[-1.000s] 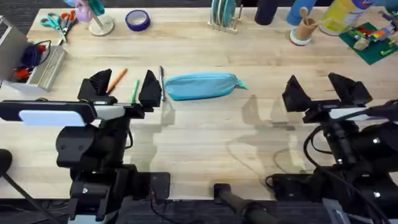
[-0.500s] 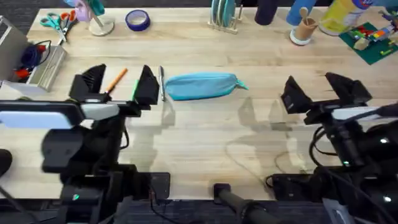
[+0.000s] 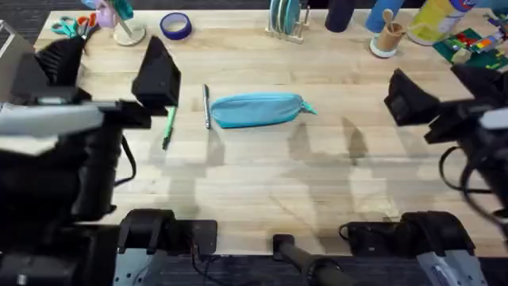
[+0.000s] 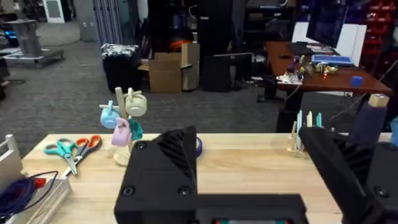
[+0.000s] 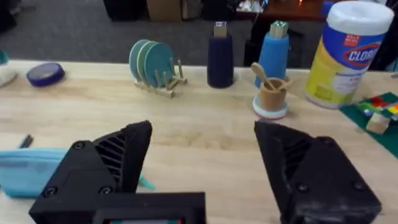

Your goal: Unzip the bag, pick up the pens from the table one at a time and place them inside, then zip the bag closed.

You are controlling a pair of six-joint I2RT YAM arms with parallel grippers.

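— Pale planks all across that bench [image 3: 262,171], and clutter only along the far edge: scissors [image 3: 70,26] and a roll of purple tape [image 3: 175,25] at upper left, a dish rack [image 3: 286,20] top middle, a tub of wipes [image 5: 350,53] at upper right. Where's the pouch?

— Centre of the overhead frame, a little above the middle. Light blue pencil pouch [image 3: 257,110], lying with its long axis left to right, zipper pull sticking out at its right end. Looks zipped shut to me, so I'd say the job hasn't started.

— And the pens?

— Dark grey pen [image 3: 206,106] just beside the pouch's left end, running up and down the frame. Green pen [image 3: 168,127] further left, partly under the left gripper [image 3: 111,63]. I can't make out the orange one.

— Which arm is closer?

— The left, I reckon. Its jaws stand wide apart, holding nothing, raised at the upper left; the pouch lies to their right and slightly lower. The right gripper [image 3: 448,91] also stands apart and empty, well off to the pouch's right, though nearer the pull tab.
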